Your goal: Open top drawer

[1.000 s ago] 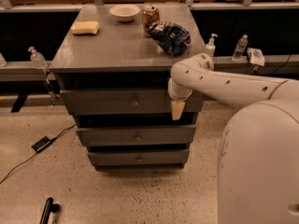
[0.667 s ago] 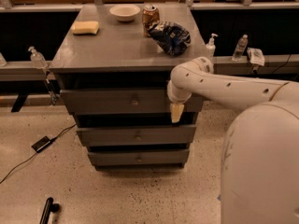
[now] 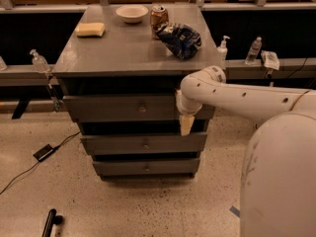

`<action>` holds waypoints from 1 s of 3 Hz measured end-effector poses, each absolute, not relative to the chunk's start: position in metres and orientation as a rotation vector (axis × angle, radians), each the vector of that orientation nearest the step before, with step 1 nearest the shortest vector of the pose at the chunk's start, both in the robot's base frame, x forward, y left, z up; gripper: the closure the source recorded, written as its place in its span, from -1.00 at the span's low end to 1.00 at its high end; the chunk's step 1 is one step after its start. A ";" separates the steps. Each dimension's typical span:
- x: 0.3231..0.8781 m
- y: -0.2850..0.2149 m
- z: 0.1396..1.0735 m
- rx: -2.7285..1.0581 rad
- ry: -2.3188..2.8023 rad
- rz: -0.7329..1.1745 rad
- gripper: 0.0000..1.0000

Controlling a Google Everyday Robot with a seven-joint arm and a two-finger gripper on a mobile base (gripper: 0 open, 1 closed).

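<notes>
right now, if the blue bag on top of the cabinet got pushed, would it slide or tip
The blue bag looks crumpled and soft, so it would probably deform and slide rather than roll. The can stands close by and might get nudged over. The gripper hangs lower, in front of the right end of the top drawer.

Cream gripper (image 3: 186, 125) before grey top drawer (image 3: 108, 108), brass knob (image 3: 142, 108).

The top drawer (image 3: 106, 108) is the widest of three grey drawers. Its flat front stands upright just under the worktop (image 3: 123, 51), and its small round knob (image 3: 142, 108) sits left of the gripper (image 3: 186, 125), which hangs before the drawer's right end.
</notes>
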State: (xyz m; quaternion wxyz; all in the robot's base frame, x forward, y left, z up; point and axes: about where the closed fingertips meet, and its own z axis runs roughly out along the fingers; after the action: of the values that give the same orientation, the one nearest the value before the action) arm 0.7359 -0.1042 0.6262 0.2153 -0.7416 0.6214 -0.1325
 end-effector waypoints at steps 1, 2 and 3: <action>0.710 -0.114 0.630 -2.013 1.746 -0.334 -1.00; 0.686 -0.118 0.634 -1.979 1.750 -0.310 -1.00; 0.650 -0.120 0.652 -1.938 1.744 -0.326 -1.00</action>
State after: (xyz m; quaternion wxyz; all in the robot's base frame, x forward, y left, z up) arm 0.6496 -0.1204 0.6517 0.2543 -0.7133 0.6420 -0.1201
